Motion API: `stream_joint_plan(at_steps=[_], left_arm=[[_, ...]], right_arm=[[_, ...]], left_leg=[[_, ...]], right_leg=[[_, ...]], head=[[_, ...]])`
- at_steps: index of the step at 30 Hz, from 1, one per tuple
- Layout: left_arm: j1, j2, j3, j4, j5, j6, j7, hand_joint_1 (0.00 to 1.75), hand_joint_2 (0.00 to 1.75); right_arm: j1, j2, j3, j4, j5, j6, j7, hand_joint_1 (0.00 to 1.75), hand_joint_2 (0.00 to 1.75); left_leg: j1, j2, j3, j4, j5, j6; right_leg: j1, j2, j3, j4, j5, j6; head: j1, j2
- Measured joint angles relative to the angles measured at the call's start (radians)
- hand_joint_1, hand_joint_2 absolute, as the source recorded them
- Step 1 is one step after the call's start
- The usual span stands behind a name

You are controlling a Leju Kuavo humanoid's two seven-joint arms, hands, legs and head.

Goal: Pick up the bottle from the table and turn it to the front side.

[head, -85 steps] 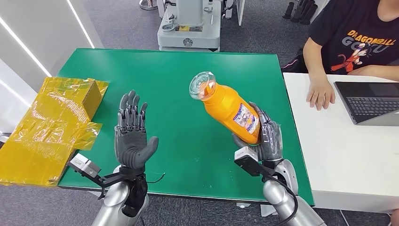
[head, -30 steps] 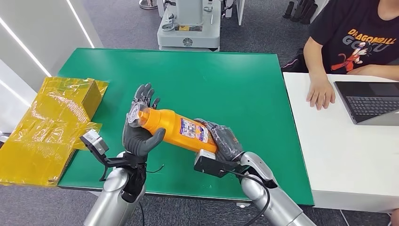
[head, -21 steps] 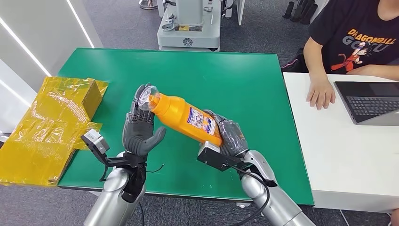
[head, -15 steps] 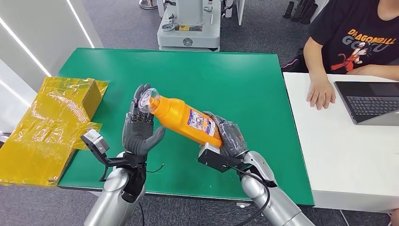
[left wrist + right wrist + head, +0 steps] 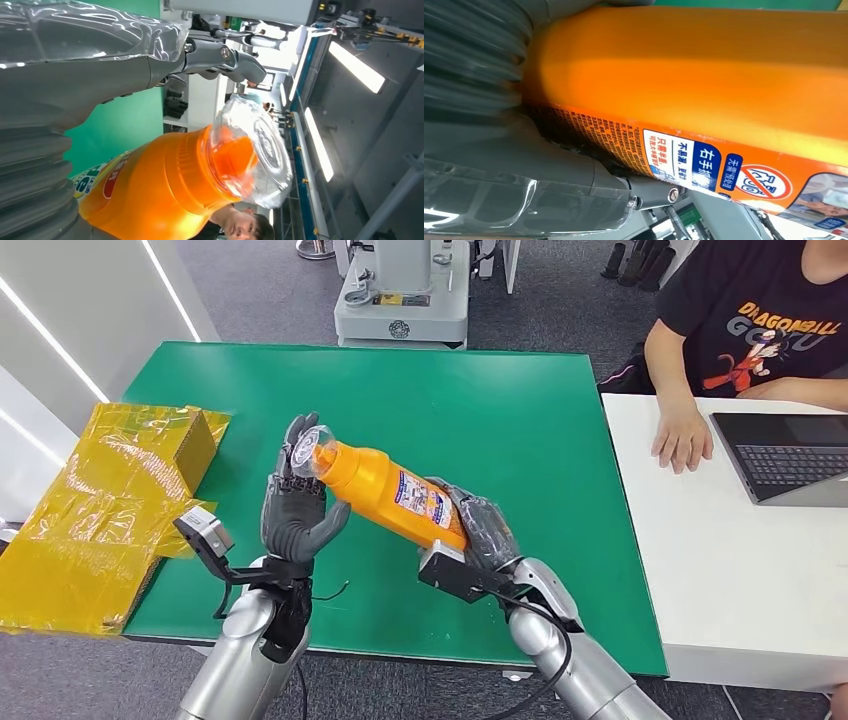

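The orange bottle point(image 5: 385, 495) with a clear cap point(image 5: 310, 450) hangs tilted over the green table point(image 5: 480, 410), cap end up and toward my left. My right hand point(image 5: 480, 530) grips its lower end, with a white and blue label facing up. My left hand point(image 5: 295, 515) stands upright and spread right behind the cap, thumb under the neck, not closed around it. In the left wrist view the bottle point(image 5: 165, 185) sits close before the palm, below straight fingers point(image 5: 220, 55). The right wrist view shows the bottle point(image 5: 704, 75) pressed into my right hand point(image 5: 499, 165).
A cardboard box wrapped in yellow tape lies off the table's left edge. A white table point(image 5: 730, 560) adjoins on the right with a laptop point(image 5: 790, 455); a seated person rests a hand point(image 5: 682, 435) on it. A grey machine base point(image 5: 403, 300) stands beyond the far edge.
The right hand swung the upright bottle down and left, laying its neck into the left palm. Over the last second the cap end rose off the palm to the fingers.
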Motion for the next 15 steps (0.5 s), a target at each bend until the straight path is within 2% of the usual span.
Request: stream_joint_plan(at_steps=[10, 15], left_arm=[[-0.009, -0.008, -0.002, 0.009, -0.014, -0.025, 0.005, 0.00, 1.75], [-0.011, -0.010, -0.002, 0.010, -0.016, -0.029, 0.006, 0.00, 1.75]], right_arm=[[0.005, 0.008, 0.012, -0.008, -0.015, 0.030, -0.076, 1.75, 1.75], [0.013, 0.008, 0.017, -0.026, -0.024, 0.134, -0.050, 1.75, 1.75]], left_leg=[[0.000, 0.000, 0.000, 0.000, 0.000, 0.000], [0.000, 0.000, 0.000, 0.000, 0.000, 0.000]], right_leg=[[0.000, 0.000, 0.000, 0.000, 0.000, 0.000], [0.000, 0.000, 0.000, 0.000, 0.000, 0.000]], head=[[0.000, 0.000], [0.000, 0.000]])
